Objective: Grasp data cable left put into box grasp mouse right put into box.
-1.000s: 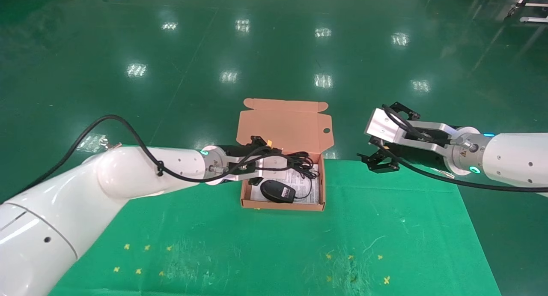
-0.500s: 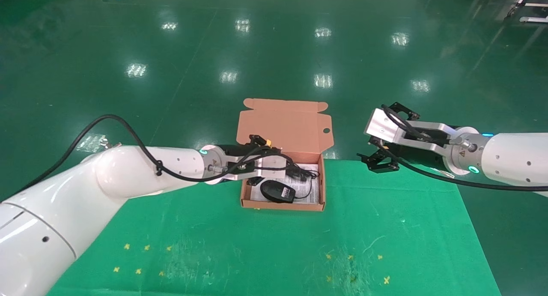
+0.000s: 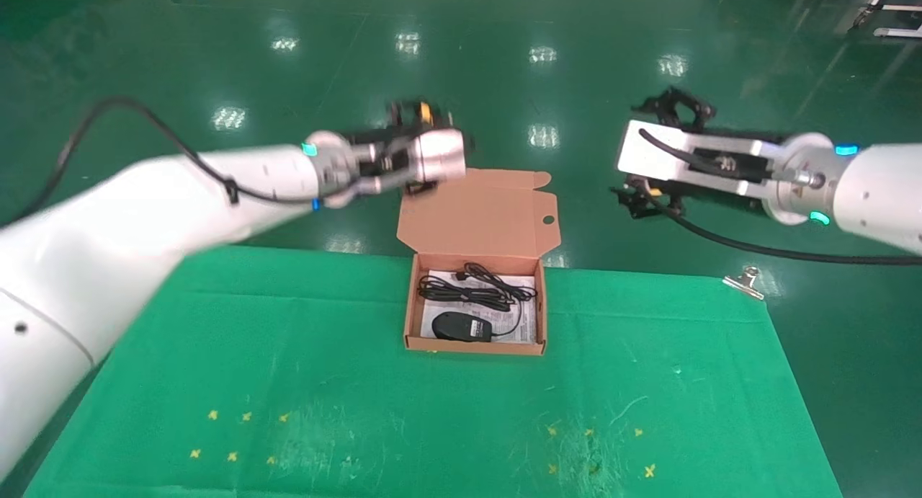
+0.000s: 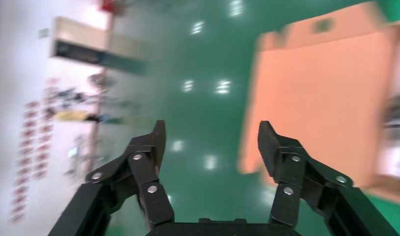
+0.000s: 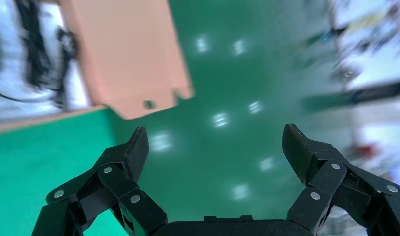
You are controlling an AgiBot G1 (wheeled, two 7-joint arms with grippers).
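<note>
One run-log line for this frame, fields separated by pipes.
left gripper: open, raised beside lid | right gripper: open, raised | data cable: in box | mouse: in box

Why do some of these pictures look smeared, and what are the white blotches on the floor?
Head view: the left pincer and its arm are streaked with motion blur, while the box and mouse look crisp; the white blotches are lamp glare on the shiny floor. Left wrist view: the box lid is smeared. Right wrist view: the background is streaked, the open right pincer sharp.
</note>
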